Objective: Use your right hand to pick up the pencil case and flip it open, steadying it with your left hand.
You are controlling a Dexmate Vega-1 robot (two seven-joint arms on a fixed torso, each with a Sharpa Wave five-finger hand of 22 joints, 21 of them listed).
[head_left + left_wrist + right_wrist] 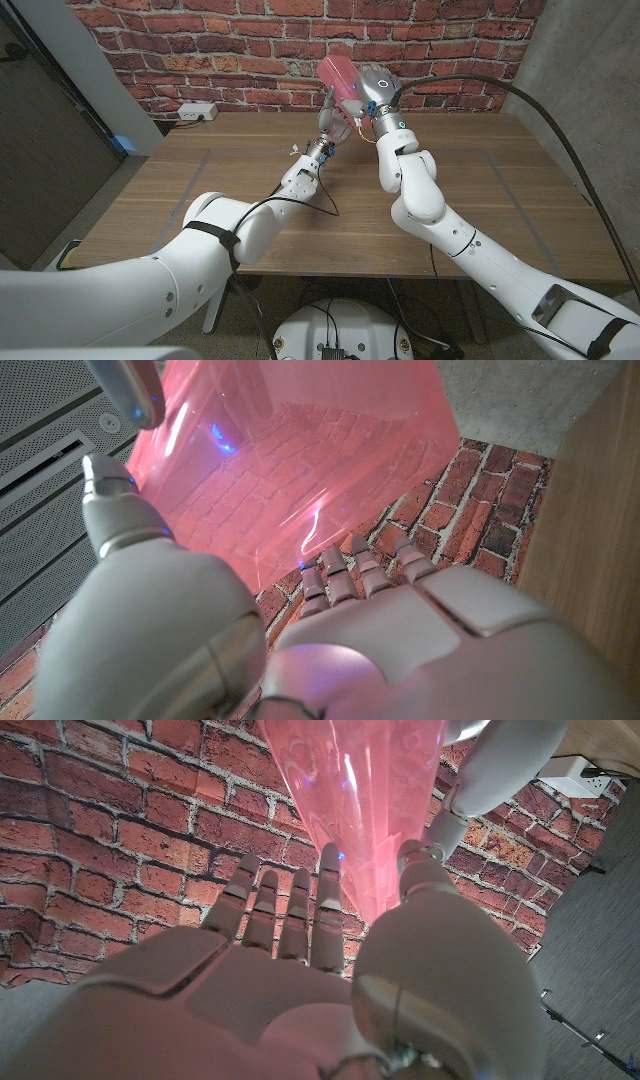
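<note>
Pencil case (337,82) (pink, translucent) aloft — gripped between right hand (368,92) and left hand (328,125)

A wooden counter (250,210) is filling the middle of the head view. A red brick wall (220,40) is standing behind it, across the upper frame. A white power strip (196,113) is lying at the upper left, by the wall's foot.

Both arms raised over table centre; left robot hand (327,122) & right robot hand (362,100) gripping, fingers up.
</note>
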